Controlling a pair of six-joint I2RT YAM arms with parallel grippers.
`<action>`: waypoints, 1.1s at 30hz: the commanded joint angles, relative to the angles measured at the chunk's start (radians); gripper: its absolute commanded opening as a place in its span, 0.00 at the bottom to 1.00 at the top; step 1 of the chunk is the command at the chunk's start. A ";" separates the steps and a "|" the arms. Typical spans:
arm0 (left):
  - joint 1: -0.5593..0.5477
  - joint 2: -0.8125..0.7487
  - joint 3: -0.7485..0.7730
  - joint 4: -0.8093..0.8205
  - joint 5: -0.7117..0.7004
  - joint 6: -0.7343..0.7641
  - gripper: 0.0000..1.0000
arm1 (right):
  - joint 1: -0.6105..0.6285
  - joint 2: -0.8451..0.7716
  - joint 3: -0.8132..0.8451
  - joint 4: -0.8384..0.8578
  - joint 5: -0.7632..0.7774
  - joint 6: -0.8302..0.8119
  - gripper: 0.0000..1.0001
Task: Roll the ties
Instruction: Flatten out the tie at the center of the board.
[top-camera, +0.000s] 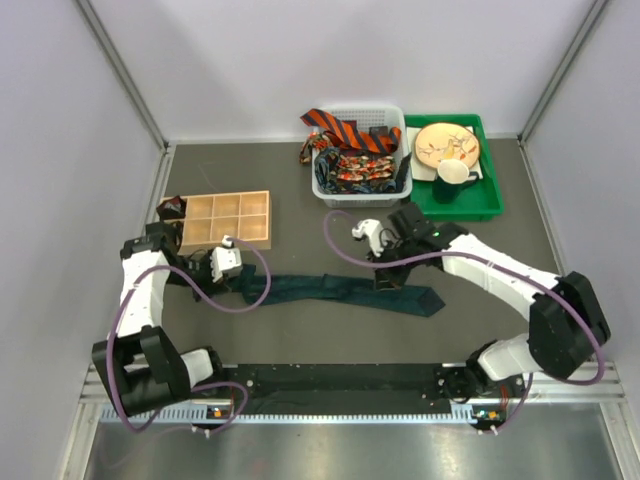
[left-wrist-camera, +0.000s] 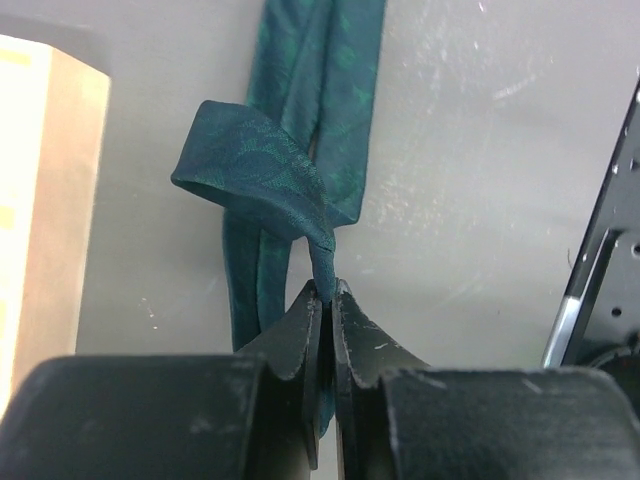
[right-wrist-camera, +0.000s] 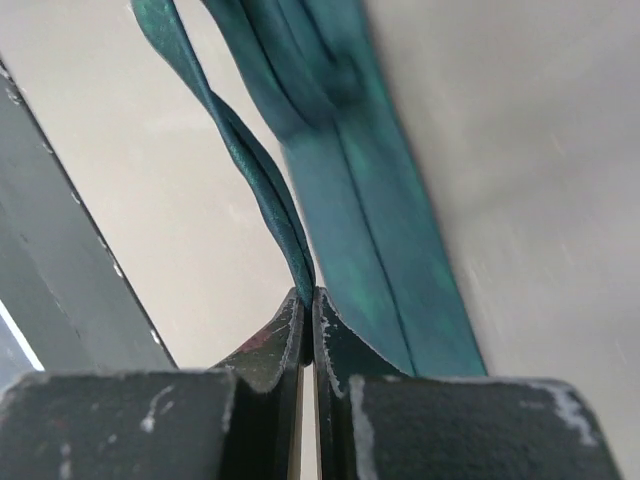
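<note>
A dark teal tie (top-camera: 340, 291) lies lengthways across the middle of the table. My left gripper (top-camera: 243, 283) is shut on its left end; in the left wrist view the fabric (left-wrist-camera: 270, 165) curls into a small loop above the gripper (left-wrist-camera: 329, 285). My right gripper (top-camera: 388, 274) is shut on the tie's narrow tail, lifted above its wide end; the right wrist view shows the teal tie (right-wrist-camera: 370, 190) and the pinching gripper (right-wrist-camera: 306, 292). An orange-and-black striped tie (top-camera: 345, 129) and dark patterned ties (top-camera: 358, 170) lie in a white basket (top-camera: 322, 187).
A wooden compartment box (top-camera: 227, 221) stands at the left, just behind my left gripper. A green tray (top-camera: 490, 200) at the back right holds a round plate (top-camera: 447, 145) and a dark green mug (top-camera: 455, 177). Purple cables loop from both arms.
</note>
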 joint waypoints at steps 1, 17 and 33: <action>0.016 0.038 -0.009 -0.064 -0.050 0.173 0.10 | -0.099 -0.019 -0.035 -0.235 -0.007 -0.146 0.00; 0.163 0.274 0.235 -0.121 -0.095 0.311 0.64 | -0.396 0.083 0.069 -0.441 0.165 -0.266 0.43; -0.101 0.072 0.149 -0.117 -0.156 0.220 0.98 | -0.395 0.296 0.091 -0.320 0.187 -0.140 0.40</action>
